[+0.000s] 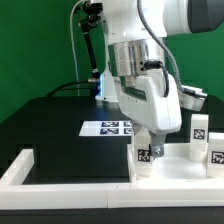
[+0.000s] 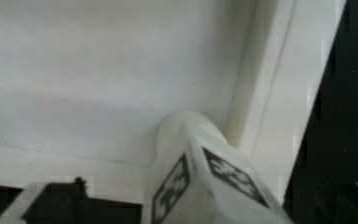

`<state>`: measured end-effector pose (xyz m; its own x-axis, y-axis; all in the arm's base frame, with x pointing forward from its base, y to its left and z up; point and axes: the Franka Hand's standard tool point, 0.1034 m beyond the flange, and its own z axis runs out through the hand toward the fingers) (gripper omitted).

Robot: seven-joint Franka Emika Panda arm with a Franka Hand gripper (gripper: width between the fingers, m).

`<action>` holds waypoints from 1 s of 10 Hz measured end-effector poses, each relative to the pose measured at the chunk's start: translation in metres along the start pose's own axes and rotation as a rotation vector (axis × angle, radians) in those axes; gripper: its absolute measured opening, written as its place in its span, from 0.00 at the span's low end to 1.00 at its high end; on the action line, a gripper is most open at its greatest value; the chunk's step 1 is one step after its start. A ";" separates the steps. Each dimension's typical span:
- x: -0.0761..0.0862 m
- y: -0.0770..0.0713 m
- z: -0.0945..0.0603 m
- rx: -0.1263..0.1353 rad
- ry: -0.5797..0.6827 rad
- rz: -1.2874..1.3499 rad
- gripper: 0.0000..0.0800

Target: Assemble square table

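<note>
The white square table top (image 1: pixel 180 168) lies at the front on the exterior view's right. My gripper (image 1: pixel 146 148) is over its near left corner, open around a white leg (image 1: pixel 145 155) that stands upright with the tag facing out. In the wrist view this leg (image 2: pixel 208 170) shows between my dark fingers (image 2: pixel 51 203), close above the top's flat inside (image 2: pixel 105 70) and beside its raised rim (image 2: pixel 274 70). Two more tagged legs (image 1: pixel 199 129) (image 1: pixel 217 153) stand upright at the top's right side. Whether the leg between my fingers touches the top is hidden.
The marker board (image 1: pixel 107 127) lies on the black table behind the gripper. Long white border rails (image 1: pixel 60 187) run along the front and the front left corner. A green wall stands behind.
</note>
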<state>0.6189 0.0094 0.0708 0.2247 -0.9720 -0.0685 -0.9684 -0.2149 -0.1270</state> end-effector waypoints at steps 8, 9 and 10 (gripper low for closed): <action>0.002 -0.001 -0.001 -0.014 0.012 -0.381 0.69; 0.002 -0.001 -0.001 -0.014 0.012 -0.304 0.48; 0.002 -0.001 -0.001 -0.013 0.013 -0.215 0.49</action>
<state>0.6203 0.0079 0.0721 0.4249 -0.9048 -0.0289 -0.8996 -0.4186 -0.1244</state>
